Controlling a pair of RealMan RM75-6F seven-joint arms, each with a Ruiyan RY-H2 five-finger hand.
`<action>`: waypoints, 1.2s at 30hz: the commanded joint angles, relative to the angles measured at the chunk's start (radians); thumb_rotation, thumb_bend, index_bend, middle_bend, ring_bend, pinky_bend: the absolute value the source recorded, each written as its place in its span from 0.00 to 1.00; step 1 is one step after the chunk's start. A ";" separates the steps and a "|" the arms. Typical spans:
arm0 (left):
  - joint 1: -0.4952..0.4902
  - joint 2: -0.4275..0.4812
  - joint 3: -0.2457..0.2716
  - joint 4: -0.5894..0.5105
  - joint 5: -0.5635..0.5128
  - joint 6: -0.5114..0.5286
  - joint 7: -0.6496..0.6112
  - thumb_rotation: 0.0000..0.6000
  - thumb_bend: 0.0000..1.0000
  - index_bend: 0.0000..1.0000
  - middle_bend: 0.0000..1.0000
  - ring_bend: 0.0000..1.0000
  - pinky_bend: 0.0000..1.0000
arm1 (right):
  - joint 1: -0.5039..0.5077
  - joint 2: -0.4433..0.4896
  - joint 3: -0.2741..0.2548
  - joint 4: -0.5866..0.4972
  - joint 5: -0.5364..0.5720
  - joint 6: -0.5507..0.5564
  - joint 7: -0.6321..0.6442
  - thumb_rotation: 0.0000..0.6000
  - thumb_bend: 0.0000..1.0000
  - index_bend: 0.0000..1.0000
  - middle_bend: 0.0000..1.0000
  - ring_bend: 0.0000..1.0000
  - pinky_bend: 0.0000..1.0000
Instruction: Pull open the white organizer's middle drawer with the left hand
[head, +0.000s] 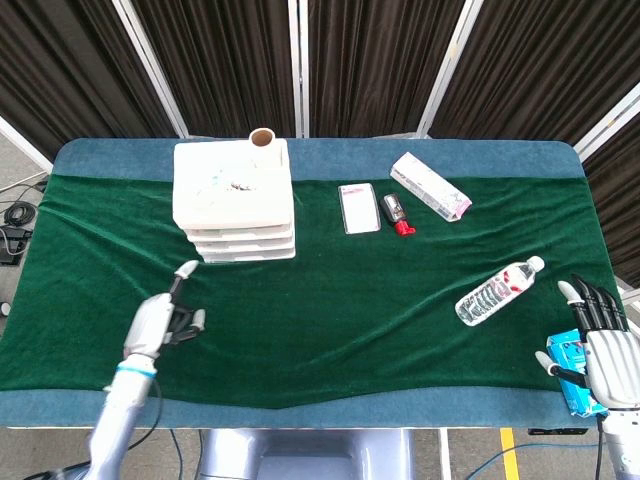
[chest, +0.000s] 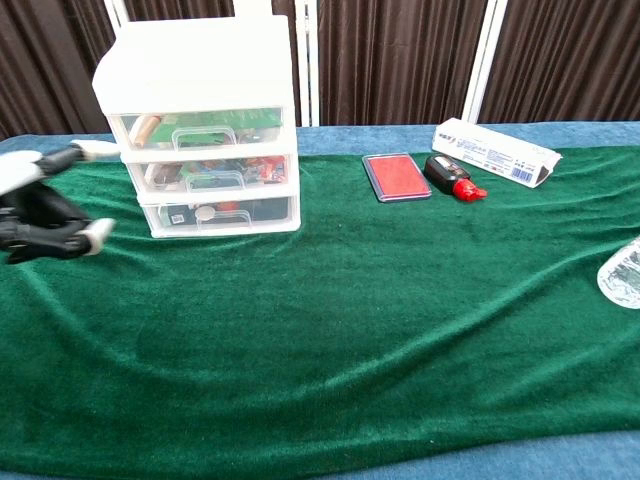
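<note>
The white three-drawer organizer (head: 234, 200) stands at the back left of the green cloth; in the chest view its front (chest: 208, 170) faces me and its middle drawer (chest: 213, 174), with a clear handle, is closed flush. My left hand (head: 163, 315) hovers over the cloth in front and left of the organizer, fingers apart, holding nothing. In the chest view the left hand (chest: 40, 210) shows at the left edge, level with the drawers and apart from them. My right hand (head: 606, 350) rests open at the table's front right corner.
A cardboard tube (head: 262, 137) stands on top of the organizer. A red-faced flat case (chest: 396, 176), a small black and red item (chest: 452, 177) and a long white box (chest: 495, 152) lie at the back right. A water bottle (head: 497, 291) lies near the right hand, beside a blue packet (head: 572, 372).
</note>
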 joint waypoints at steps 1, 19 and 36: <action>-0.064 -0.061 -0.043 0.003 -0.098 -0.063 0.049 1.00 0.57 0.00 0.94 0.90 0.92 | 0.000 0.004 0.002 0.001 0.001 0.000 0.011 1.00 0.04 0.07 0.00 0.00 0.00; -0.192 -0.169 -0.127 0.100 -0.396 -0.238 -0.051 1.00 0.59 0.00 0.94 0.90 0.93 | 0.000 0.024 0.006 0.009 0.010 -0.006 0.076 1.00 0.04 0.07 0.00 0.00 0.00; -0.269 -0.235 -0.172 0.176 -0.511 -0.210 -0.027 1.00 0.59 0.00 0.94 0.90 0.93 | -0.002 0.034 0.009 0.015 0.010 0.001 0.113 1.00 0.04 0.07 0.00 0.00 0.00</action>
